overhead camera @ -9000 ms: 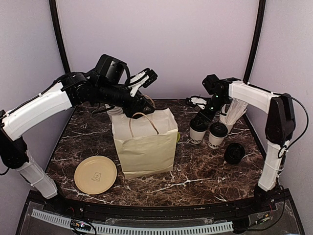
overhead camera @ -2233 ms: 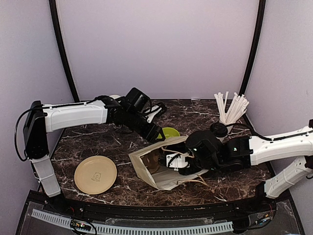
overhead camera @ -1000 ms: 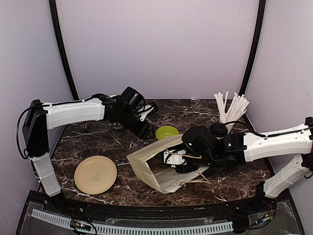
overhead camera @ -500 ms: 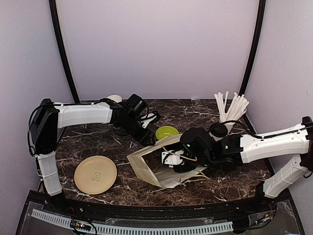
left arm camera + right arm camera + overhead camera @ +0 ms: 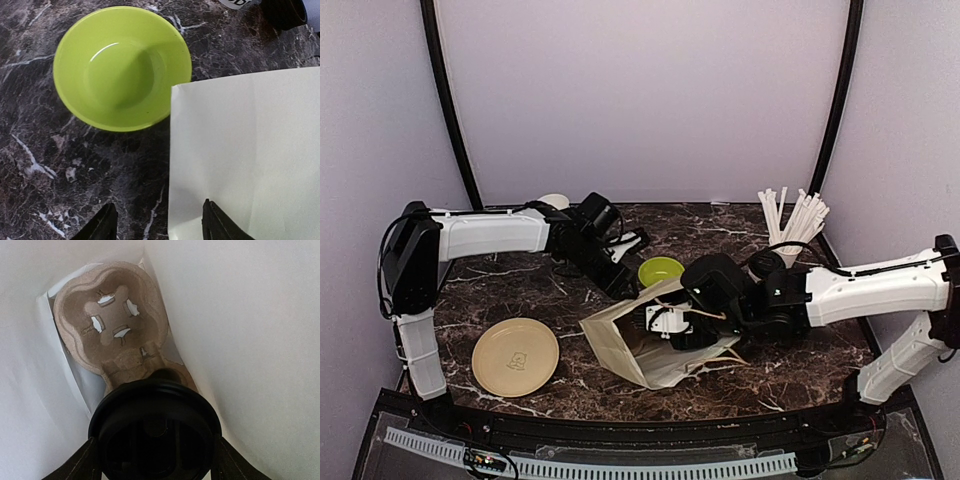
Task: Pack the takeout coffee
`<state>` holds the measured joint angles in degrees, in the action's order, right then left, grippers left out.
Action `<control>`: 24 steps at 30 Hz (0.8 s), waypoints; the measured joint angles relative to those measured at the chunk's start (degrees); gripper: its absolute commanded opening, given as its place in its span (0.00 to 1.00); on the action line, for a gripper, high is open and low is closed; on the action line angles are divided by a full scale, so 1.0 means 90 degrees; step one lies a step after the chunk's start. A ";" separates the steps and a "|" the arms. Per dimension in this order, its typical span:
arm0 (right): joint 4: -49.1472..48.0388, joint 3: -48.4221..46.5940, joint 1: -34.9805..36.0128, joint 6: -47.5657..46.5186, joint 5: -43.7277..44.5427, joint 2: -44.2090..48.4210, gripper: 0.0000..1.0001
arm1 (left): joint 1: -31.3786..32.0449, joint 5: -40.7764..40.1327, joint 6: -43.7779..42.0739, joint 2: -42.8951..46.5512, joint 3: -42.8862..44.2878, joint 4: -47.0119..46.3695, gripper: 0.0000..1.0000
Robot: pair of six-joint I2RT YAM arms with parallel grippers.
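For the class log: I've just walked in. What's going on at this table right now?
The right tool holds the takeout coffee inside the paper bag, which lies on its side on the marble table. A pulp cup carrier sits deeper in the bag; whether the cup has reached it cannot be told. The left tool hangs open over the bag's edge beside the green bowl, holding nothing.
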<state>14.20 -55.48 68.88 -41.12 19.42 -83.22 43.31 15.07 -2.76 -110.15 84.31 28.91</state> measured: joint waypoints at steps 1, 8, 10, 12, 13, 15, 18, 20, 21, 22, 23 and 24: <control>0.0168 -0.0109 0.0000 0.0058 -0.0063 -0.0017 0.41 | -0.0005 0.0114 -0.0005 0.0000 -0.0017 -0.0010 0.60; 0.1226 -0.0612 0.0015 0.0335 -0.0568 -0.0027 0.42 | -0.0002 0.1214 -0.0073 0.0000 -0.0284 -0.0061 0.58; 0.1547 -0.0763 0.0032 0.0393 -0.0729 -0.0027 0.42 | 0.0005 0.1579 -0.0104 0.0000 -0.0350 -0.0058 0.58; 0.1877 -0.0945 0.0044 0.0432 -0.0884 -0.0056 0.42 | 0.0039 0.1880 -0.0136 0.0000 -0.0369 -0.0049 0.60; 0.2123 -0.1110 0.0044 0.0454 -0.1008 -0.0121 0.42 | 0.0061 0.1974 -0.0151 0.0000 -0.0369 -0.0044 0.61; 0.2302 -0.1229 0.0046 0.0464 -0.1105 -0.0187 0.42 | 0.0124 0.2067 -0.0194 0.0000 -0.0367 -0.0029 0.64; 0.2603 -0.1503 0.0049 0.0461 -0.1246 -0.0386 0.42 | 0.0148 0.1821 -0.0236 0.0000 -0.0347 0.0070 0.67; 0.2759 -0.1705 0.0041 0.0461 -0.1311 -0.0549 0.42 | 0.0080 0.1574 -0.0238 0.0012 -0.0323 0.0109 0.68; 0.2846 -0.1817 0.0039 0.0461 -0.1350 -0.0629 0.42 | 0.0036 0.1447 -0.0238 0.0032 -0.0323 0.0121 0.69; 0.2960 -0.1940 0.0039 0.0461 -0.1394 -0.0707 0.42 | -0.0019 0.1331 -0.0238 0.0056 -0.0323 0.0134 0.69; 0.3045 -0.2035 0.0039 0.0464 -0.1447 -0.0765 0.42 | -0.0075 0.1241 -0.0243 0.0092 -0.0325 0.0131 0.69; 0.3184 -0.2171 0.0041 0.0464 -0.1518 -0.0843 0.41 | -0.0172 0.1134 -0.0243 0.0151 -0.0330 0.0129 0.69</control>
<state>42.85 -75.02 69.25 -36.95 5.76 -90.80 41.76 25.28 -4.95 -108.79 81.34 30.06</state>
